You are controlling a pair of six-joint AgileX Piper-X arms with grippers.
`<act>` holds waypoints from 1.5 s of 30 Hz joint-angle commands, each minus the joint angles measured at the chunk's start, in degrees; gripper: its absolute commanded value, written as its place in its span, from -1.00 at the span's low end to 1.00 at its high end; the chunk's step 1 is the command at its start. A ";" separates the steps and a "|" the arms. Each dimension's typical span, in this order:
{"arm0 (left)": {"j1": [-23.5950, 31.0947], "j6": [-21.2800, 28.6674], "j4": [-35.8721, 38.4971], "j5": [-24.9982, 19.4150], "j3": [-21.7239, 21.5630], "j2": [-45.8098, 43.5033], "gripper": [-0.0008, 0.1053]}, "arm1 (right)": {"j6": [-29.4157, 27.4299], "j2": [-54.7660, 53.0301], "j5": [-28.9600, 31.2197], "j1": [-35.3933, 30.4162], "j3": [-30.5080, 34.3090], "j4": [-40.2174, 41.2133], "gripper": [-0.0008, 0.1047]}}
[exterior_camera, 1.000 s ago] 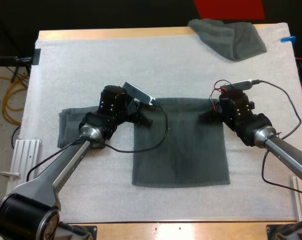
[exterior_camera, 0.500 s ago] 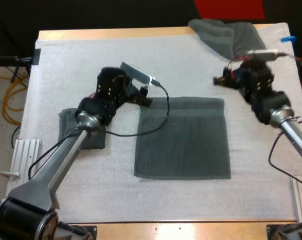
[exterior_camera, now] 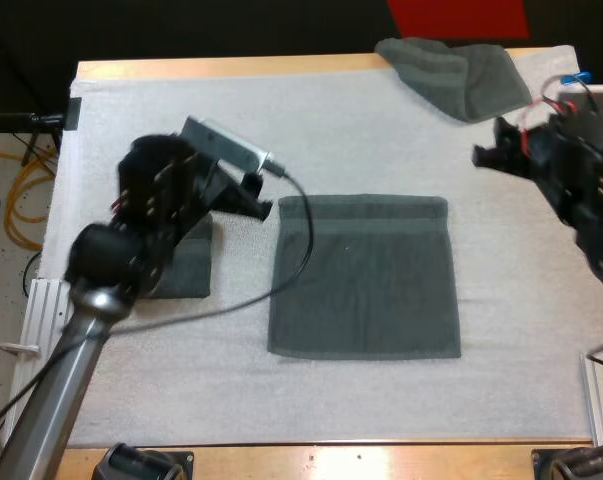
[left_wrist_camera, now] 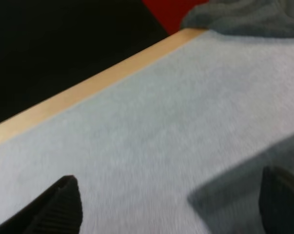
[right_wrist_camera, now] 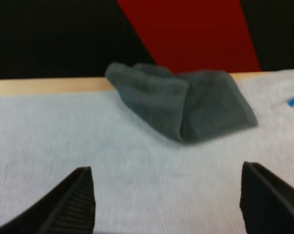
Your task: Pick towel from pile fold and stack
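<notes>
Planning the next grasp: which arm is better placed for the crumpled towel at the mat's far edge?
Right, likely. The right gripper hangs near the crumpled towel, open fingers facing it; the left gripper is across the mat by the folded towel.

The spread towel (exterior_camera: 366, 275) in the middle of the mat (exterior_camera: 381, 140) is dark grey-green, with a faint band of a slightly different shade along its far edge. The crumpled towel (exterior_camera: 456, 72) at the counter's far right corner is the same grey-green (darker in its folds), as is the folded towel (exterior_camera: 186, 270) near the left edge. The mat is white and the counter (exterior_camera: 231, 67) pale wood. The left claw (exterior_camera: 256, 200) and right claw (exterior_camera: 484, 157) are black, their fingers (right_wrist_camera: 76, 202) finely ribbed.
</notes>
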 commanded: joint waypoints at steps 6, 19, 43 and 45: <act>-0.44 -4.93 12.31 3.17 1.20 -9.57 0.36 | 6.58 -9.43 -6.52 -0.03 0.85 18.42 0.18; -0.43 -16.62 16.13 9.51 20.04 -24.98 0.36 | 14.15 -24.73 -17.80 -0.03 22.04 28.85 0.18; -0.43 -18.14 12.17 14.55 28.60 -26.62 0.36 | 24.00 3.59 -37.85 -0.03 41.56 -2.60 0.18; -0.43 -18.14 12.17 14.55 28.60 -26.62 0.36 | 24.00 5.62 -38.69 -0.03 41.56 -4.01 0.18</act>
